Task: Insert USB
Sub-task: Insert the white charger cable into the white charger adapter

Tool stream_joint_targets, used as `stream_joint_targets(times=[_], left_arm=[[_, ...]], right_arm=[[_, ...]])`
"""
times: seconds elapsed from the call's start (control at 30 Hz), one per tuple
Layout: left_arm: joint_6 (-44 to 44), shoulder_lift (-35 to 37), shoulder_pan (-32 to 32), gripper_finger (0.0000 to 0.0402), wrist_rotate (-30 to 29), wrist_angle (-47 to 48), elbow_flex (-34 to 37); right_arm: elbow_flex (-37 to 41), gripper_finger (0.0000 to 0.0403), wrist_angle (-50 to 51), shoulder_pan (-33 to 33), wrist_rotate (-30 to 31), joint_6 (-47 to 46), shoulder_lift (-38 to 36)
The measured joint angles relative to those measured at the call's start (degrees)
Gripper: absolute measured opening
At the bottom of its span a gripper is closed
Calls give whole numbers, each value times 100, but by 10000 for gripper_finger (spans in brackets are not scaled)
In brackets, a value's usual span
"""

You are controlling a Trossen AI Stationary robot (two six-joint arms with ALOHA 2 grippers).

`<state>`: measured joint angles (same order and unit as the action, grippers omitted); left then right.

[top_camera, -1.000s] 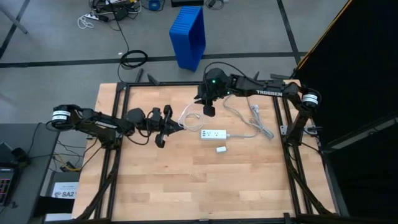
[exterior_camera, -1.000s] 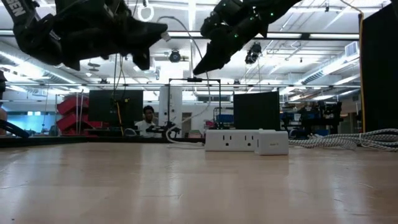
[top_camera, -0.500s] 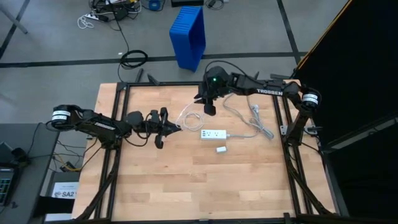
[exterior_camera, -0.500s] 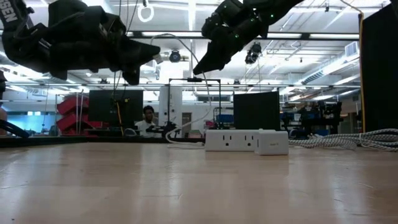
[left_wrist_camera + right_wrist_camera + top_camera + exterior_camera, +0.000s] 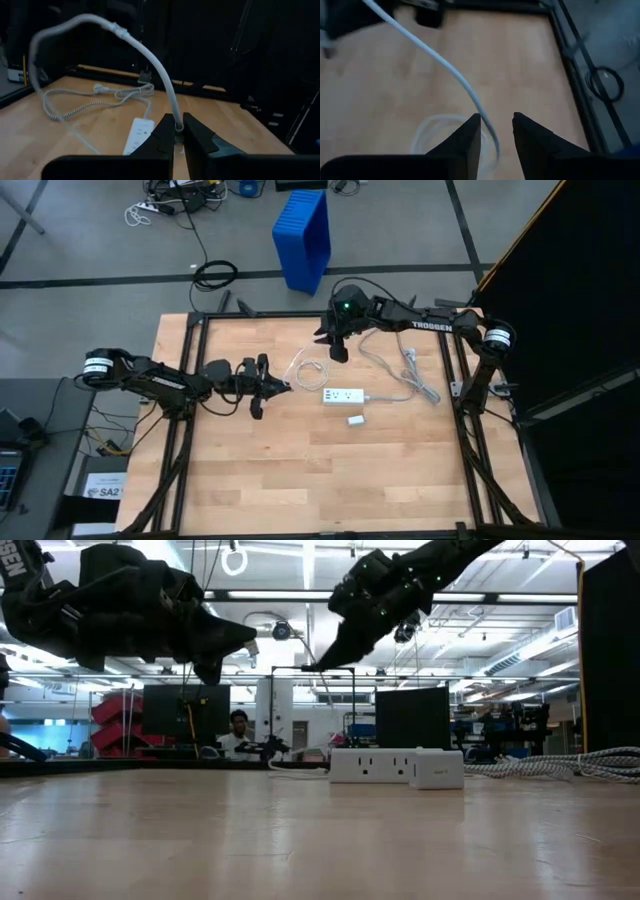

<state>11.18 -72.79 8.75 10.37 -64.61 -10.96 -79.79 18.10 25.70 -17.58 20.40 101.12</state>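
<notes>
The left end effector [image 5: 177, 131] is clamped on 1 end of the USB [image 5: 150, 55], whose white loops lie at 11 o'clock of the power strip [image 5: 343, 395] on the tabletop [image 5: 300, 470]. Its wrist view shows that pinch. The right end effector [image 5: 496, 127] hangs parted above the loops.

The right arm [image 5: 425, 326] carries white "TROSSEN" lettering along its dark link, readable from above. A white card [image 5: 100, 489] lying off the table's near left corner shows "SA2". In the low view, white letters sit on the dark arm [image 5: 25, 555] at the upper left edge, cut off and unreadable.
</notes>
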Motion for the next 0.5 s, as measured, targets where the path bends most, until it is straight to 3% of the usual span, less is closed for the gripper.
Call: stream_joint_targets(times=[0.33, 0.5], left_arm=[[2, 0, 0, 1, 20, 356, -3], [-1, -24, 4, 1, -111, 387, -4]], right_arm=[[0, 157, 838, 242, -190, -266, -238], [171, 171, 1273, -82, -370, -340, -251]])
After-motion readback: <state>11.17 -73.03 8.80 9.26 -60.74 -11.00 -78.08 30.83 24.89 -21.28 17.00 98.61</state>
